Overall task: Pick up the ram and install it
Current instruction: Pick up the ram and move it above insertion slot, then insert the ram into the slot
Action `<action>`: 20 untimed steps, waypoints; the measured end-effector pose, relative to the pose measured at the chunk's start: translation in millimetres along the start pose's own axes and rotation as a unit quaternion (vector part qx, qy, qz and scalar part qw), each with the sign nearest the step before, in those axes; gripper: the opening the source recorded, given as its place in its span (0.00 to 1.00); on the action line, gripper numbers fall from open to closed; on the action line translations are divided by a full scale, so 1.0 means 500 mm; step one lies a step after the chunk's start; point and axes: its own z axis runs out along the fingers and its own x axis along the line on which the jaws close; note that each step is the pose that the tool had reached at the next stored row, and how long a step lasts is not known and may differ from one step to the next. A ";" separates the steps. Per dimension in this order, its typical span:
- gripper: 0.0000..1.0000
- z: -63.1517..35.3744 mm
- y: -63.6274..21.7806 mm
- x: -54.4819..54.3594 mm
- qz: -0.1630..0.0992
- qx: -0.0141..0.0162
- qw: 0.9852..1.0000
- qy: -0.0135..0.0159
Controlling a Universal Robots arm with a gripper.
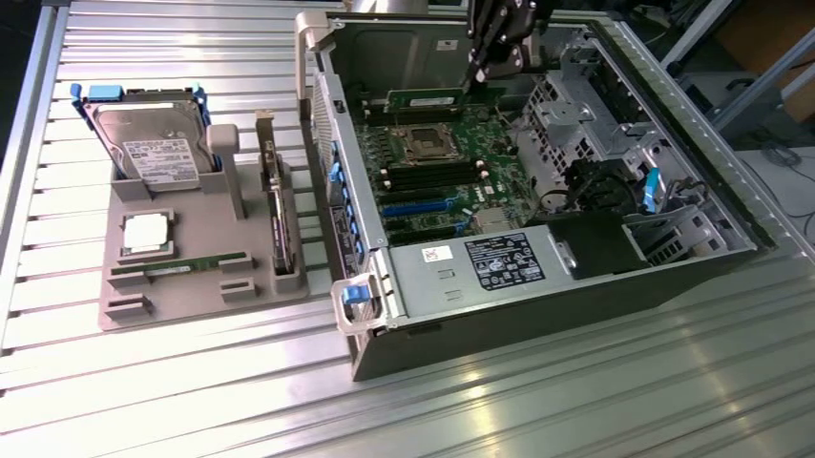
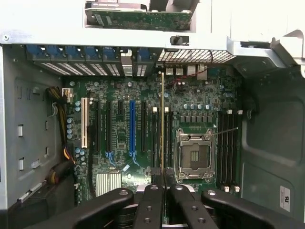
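Observation:
My gripper hangs inside the open computer case, near its far wall, and is shut on the ram. In the exterior view the ram is a thin green stick held level above the motherboard. The wrist view shows the ram edge-on as a narrow line running out from between the black fingers. There it hangs over the dark memory slots beside the empty processor socket, not seated in any of them.
At the exterior view's left a grey tray holds a hard drive, a square silver processor, another green stick and a dark expansion card. Inside the case are a power supply, drive cages and cables.

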 end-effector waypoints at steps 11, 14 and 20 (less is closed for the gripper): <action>0.12 -0.001 -0.052 0.001 0.000 0.000 1.000 0.000; 0.12 -0.001 -0.052 0.001 0.000 0.000 1.000 0.000; 0.12 -0.001 -0.052 0.001 0.000 0.000 1.000 0.000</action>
